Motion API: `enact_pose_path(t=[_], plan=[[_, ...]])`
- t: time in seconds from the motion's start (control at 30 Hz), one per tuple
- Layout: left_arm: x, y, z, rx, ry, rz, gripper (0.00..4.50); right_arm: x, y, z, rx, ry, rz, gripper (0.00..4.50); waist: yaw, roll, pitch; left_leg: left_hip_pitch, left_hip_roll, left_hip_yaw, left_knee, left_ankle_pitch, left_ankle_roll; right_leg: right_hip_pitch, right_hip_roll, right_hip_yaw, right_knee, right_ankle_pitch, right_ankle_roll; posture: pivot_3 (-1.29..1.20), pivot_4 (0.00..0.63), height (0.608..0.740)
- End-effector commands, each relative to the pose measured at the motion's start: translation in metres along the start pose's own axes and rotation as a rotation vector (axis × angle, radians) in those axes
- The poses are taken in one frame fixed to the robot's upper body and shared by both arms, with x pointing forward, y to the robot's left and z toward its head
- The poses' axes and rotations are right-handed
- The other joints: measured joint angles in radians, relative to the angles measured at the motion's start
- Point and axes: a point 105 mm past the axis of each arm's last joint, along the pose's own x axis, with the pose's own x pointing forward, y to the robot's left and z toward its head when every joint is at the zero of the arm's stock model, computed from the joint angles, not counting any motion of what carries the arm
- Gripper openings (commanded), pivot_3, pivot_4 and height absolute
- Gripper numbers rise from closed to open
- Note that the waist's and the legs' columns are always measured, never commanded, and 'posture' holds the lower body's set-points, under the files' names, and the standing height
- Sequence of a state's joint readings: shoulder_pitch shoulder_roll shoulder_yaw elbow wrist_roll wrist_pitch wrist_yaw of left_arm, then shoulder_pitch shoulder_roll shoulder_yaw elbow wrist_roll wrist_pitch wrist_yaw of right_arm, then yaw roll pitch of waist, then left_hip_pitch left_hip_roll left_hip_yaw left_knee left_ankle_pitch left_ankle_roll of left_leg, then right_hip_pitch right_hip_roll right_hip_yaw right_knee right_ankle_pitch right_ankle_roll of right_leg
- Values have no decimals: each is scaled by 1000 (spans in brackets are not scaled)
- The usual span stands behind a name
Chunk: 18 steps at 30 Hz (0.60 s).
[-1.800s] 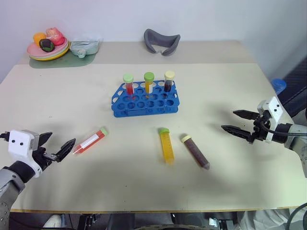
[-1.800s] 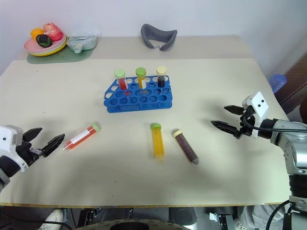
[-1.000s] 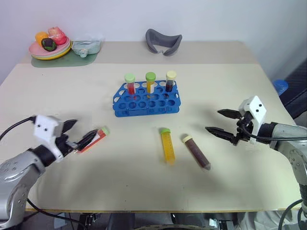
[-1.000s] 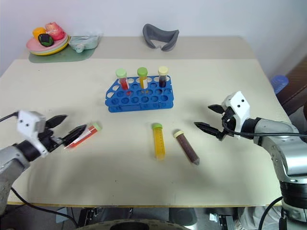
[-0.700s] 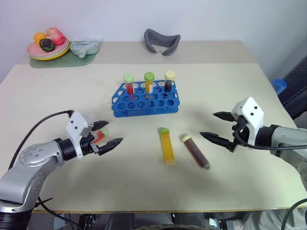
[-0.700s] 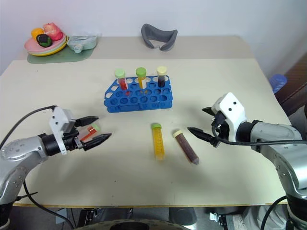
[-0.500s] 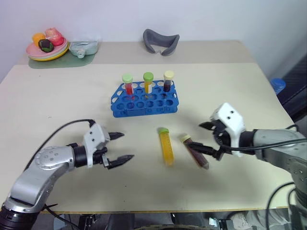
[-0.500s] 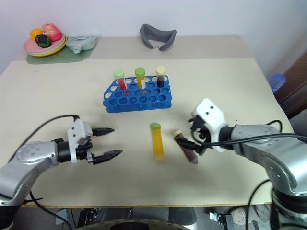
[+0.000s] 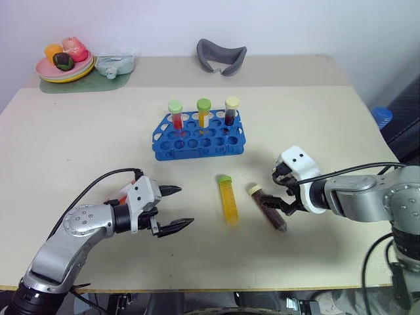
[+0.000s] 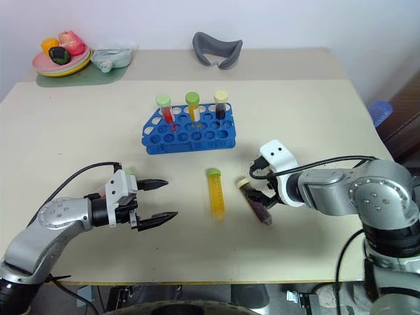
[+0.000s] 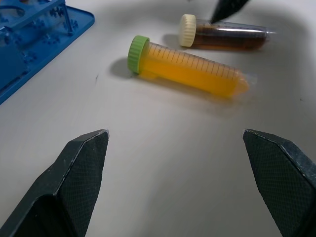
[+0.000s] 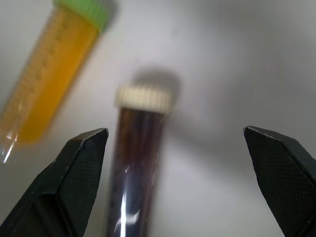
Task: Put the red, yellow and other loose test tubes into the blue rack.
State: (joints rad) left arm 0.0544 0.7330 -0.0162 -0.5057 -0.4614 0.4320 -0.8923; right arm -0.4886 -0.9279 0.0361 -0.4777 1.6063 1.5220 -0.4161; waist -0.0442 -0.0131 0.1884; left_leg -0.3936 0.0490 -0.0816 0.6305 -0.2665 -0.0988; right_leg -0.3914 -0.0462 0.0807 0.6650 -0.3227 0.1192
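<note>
While the bright blue plastic rack with its grid of round holes (image 9: 198, 136) stands near the middle of the pale beige table (image 9: 79, 138), three capped tubes are seen upright in its back row. Two loose tubes are found lying flat on the table in front of the rack: a clear conical plastic tube of yellow liquid with a green screw cap (image 9: 228, 198), and just beside it, toward the robot's right, a clear conical tube of dark maroon liquid with a cream cap (image 9: 268, 207). The right gripper (image 9: 282, 189) is held over the maroon tube near its cap end, pointing down, its black fingers (image 12: 81, 170) spread wide on either side of the tube; whether they touch it cannot be told. The left gripper (image 9: 172, 208) is held low over the table, well apart from the yellow tube and pointing toward it, its fingers (image 11: 81, 173) also spread wide with nothing between them. A red tube with a white label (image 9: 120, 194) is partly seen behind the left wrist, lying on the table.
</note>
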Motion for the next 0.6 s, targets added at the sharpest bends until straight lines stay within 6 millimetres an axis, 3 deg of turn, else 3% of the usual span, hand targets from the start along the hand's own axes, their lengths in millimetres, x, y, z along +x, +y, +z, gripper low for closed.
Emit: enact_pose_path(t=[0.03, 0.2, 0.4, 0.6], plan=[[-2, -5, 8, 31, -26, 0, 4434, -7, 18, 8, 20, 4, 18, 4500, -2, 1, 1, 0, 0, 0, 0, 0, 0, 0, 0, 0, 0, 0, 0, 0, 150, 740], [0, -8, 9, 22, -37, -4, 4434, 4, 20, -2, 53, 69, -28, 4500, 0, 0, 0, 0, 1, 0, 1, 0, 1, 0, 1, 0, 0, 0, 0, 0, 150, 740], [3, -7, 7, 18, -39, -9, 4434, 18, 19, 6, 40, 102, -65, 4500, -1, 1, 0, -1, 1, 0, 1, 0, 0, -1, 1, 0, 1, 0, 0, 0, 150, 740], [6, -6, 10, 19, -54, -3, 4434, 30, 11, 1, 54, 157, -143, 4500, 2, 0, 0, -2, 1, 0, 1, 0, 1, -2, 1, 0, 0, 0, 0, 0, 150, 740]])
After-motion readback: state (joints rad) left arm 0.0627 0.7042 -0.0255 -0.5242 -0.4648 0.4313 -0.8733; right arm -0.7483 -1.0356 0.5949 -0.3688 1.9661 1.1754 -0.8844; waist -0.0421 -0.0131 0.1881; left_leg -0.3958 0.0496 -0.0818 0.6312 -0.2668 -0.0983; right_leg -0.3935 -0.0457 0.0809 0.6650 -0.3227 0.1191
